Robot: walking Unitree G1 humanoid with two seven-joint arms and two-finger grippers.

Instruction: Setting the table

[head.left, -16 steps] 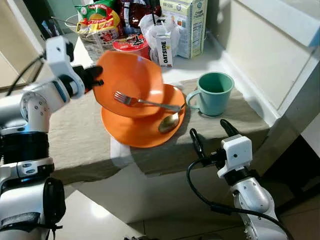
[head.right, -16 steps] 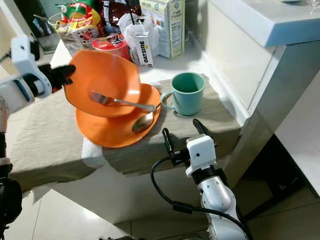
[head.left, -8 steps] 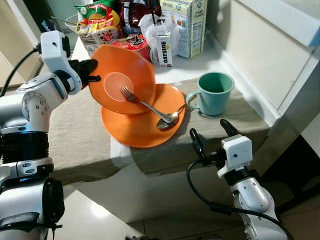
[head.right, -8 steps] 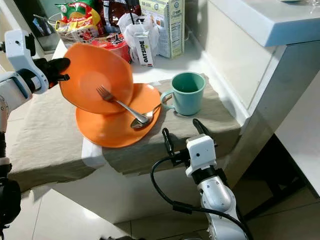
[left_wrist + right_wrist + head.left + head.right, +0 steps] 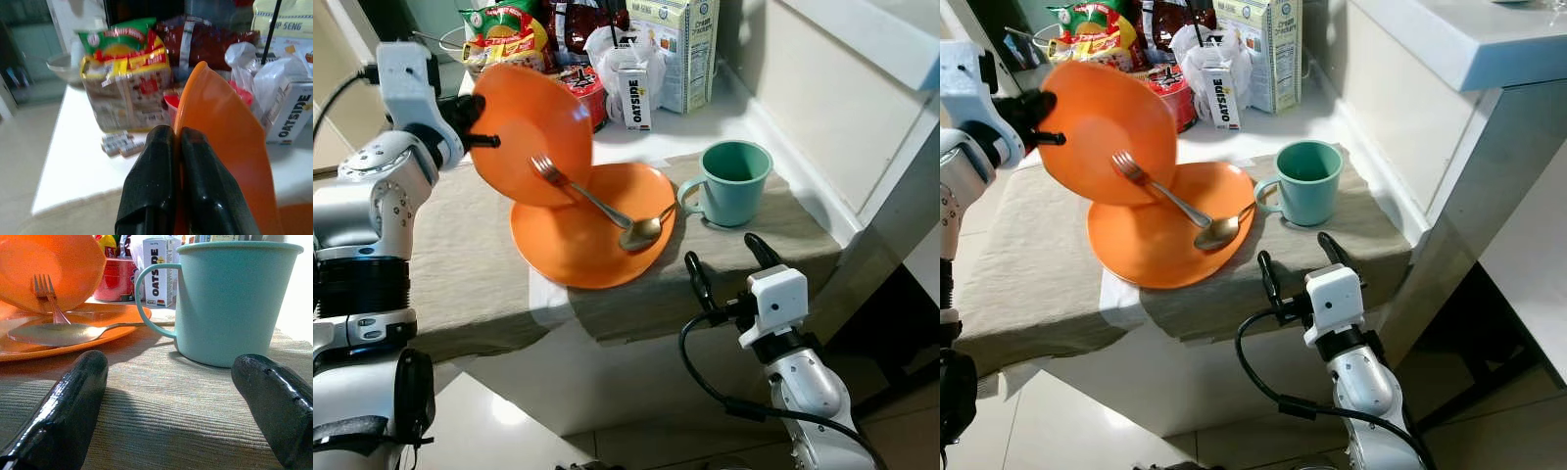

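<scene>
My left gripper (image 5: 478, 125) is shut on the rim of an orange upper plate (image 5: 530, 132), which it holds tilted steeply above a second orange plate (image 5: 578, 245) lying on the beige table runner (image 5: 460, 264). A fork (image 5: 573, 186) leans from the tilted plate down to the lower plate, beside a spoon (image 5: 644, 228). A teal mug (image 5: 732, 181) stands right of the plates. My right gripper (image 5: 724, 264) hangs open at the table's front edge, just before the mug (image 5: 230, 298).
Food packs crowd the back of the white counter: a bread bag (image 5: 504, 44), a red cup (image 5: 576, 86), an Oatside carton (image 5: 634, 93) and a cream carton (image 5: 680, 44). A pale wall ledge (image 5: 862, 117) runs along the right.
The left gripper has lifted and tipped the upper plate more upright toward the left. The fork has slid down it, its handle now resting on the lower plate by the spoon.
</scene>
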